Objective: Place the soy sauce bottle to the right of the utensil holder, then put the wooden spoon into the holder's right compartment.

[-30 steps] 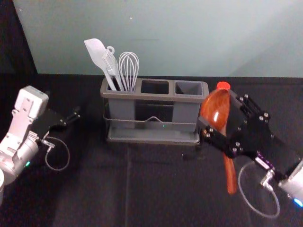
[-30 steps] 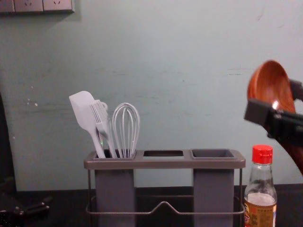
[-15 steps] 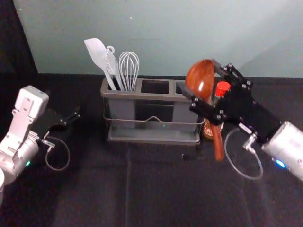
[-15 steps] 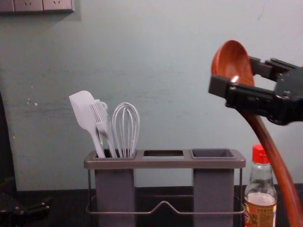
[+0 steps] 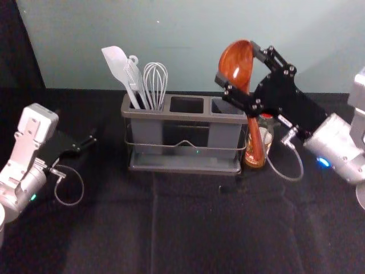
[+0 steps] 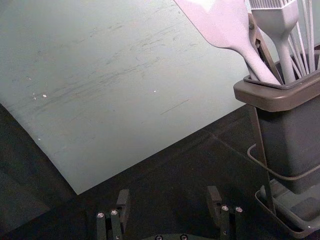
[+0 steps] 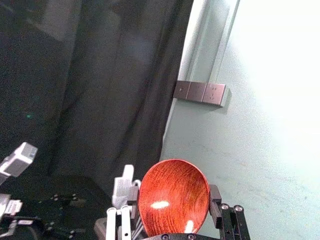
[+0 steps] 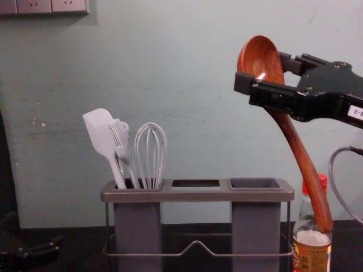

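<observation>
Clamped on the spoon [image 8: 289, 131] with the right gripper [image 8: 265, 72], across the bowl [image 8: 260, 48], pressed between fingertips that sit one at each side of it. Stands bowl up in that grip, then slants along the handle [image 8: 311, 175] down and to the right of the fingertips. Passes in front of the bottle [image 8: 312, 258] at the low end, in the chest view; too hard to tell if touching it.

Stands upright, as for the bottle, well below the right gripper's fingertips and a little to their right, under a red cap [image 8: 323, 181], just beside the right end of the holder [image 8: 198, 195].

Opens upward below those same fingertips and slightly to their left, as for the right compartment [image 8: 255, 232], with the spoon still to be put in. Farther left and lower than that grip, leaning in the left compartment [image 8: 138, 232]: spatula [image 8: 97, 133], brush [image 8: 120, 139] and whisk [image 8: 150, 164].

Holds nothing with the left gripper, low over the table [image 5: 194, 228], fingers well apart, to the left of the holder.
</observation>
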Available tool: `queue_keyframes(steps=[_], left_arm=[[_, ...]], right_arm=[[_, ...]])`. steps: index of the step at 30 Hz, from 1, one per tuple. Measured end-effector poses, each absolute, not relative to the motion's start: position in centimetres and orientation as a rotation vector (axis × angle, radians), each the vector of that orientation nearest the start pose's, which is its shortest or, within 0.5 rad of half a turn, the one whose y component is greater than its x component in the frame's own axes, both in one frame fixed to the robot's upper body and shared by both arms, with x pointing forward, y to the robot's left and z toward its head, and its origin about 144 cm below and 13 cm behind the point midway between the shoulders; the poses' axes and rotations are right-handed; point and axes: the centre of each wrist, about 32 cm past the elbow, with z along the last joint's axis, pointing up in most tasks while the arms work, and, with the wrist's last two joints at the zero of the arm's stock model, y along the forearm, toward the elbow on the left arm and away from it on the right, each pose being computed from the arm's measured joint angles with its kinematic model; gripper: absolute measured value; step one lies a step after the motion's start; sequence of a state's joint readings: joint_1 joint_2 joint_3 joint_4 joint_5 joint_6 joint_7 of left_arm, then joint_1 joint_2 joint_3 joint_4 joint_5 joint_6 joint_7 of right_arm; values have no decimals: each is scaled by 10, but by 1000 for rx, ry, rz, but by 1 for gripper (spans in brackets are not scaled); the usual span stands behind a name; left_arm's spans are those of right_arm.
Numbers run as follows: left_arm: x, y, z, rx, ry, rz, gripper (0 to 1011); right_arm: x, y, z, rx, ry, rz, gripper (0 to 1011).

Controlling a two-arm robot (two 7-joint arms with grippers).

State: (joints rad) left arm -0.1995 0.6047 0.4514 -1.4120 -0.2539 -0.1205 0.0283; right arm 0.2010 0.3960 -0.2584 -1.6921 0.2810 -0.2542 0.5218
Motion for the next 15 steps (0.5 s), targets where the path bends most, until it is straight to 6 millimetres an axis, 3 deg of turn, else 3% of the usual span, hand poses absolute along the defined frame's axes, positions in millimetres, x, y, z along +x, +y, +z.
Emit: queue_keyframes(steps=[15], left_arm=[[489, 310, 1140, 304, -285, 1248, 1005]], right_arm=[[539, -242, 1257, 195, -551, -737, 840]])
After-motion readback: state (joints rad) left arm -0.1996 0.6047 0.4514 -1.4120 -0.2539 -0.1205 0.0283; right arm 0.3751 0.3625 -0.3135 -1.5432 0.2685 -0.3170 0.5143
